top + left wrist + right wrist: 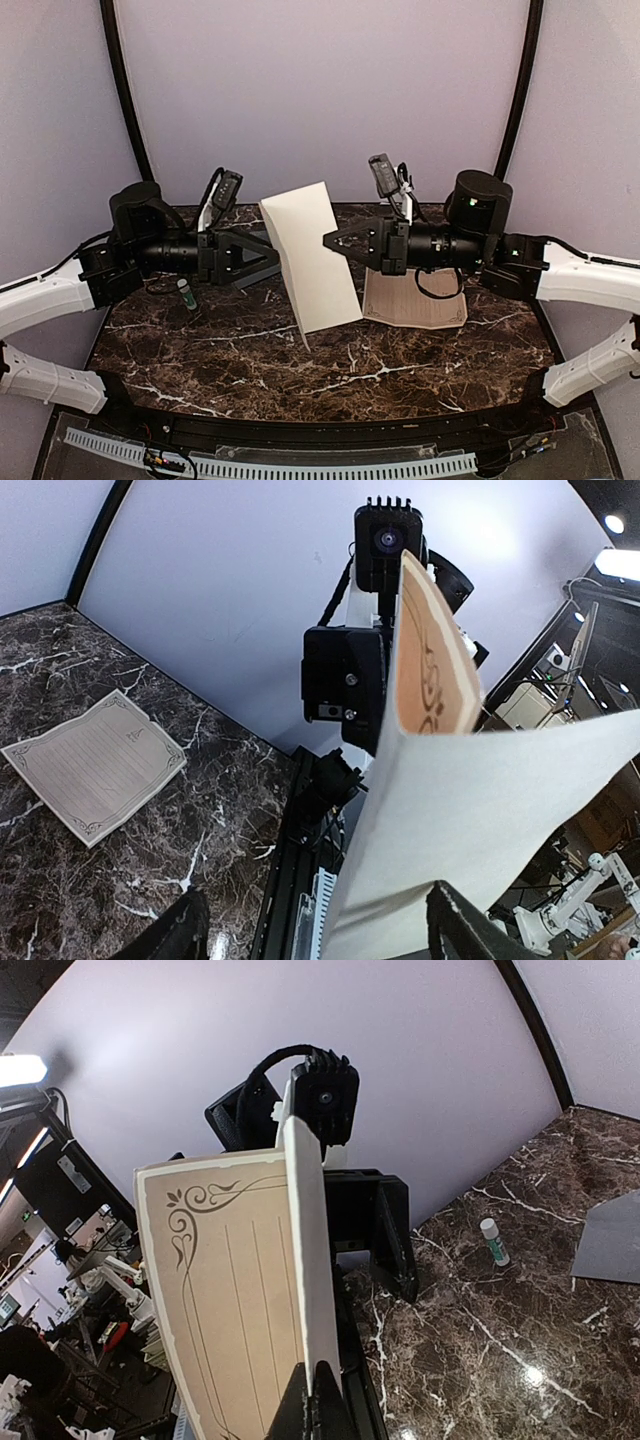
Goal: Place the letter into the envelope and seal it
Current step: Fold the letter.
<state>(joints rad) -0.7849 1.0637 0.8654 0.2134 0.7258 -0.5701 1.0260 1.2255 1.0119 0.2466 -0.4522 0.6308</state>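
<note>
Marble-look bench [200, 350] carries everything loose. Above its middle the letter [320, 265] stands on edge in the air, bent into an open V with its white back outward and the cream, bordered face inside. A second bordered sheet [420, 305] lies flat beneath the right arm. The grey-blue envelope [605, 1245] lies flat on the left arm's side, well apart from the letter, with a glue stick [185, 293] near it. The right jaws are pinched fully together on one edge of the letter and carry all its weight. The left jaws stand wide and hold nothing, their fingers [185, 925] on either side of the opposite edge; whether one finger touches the paper I cannot tell. The step looks like pressing the fold home in mid-air so the letter will fit the envelope. To do it well, the left jaws should take both leaves together, squarely, against a firm right pinch. A skewed bite would set a crooked fold, and a pull against the right grip could slip or tear the sheet.
</note>
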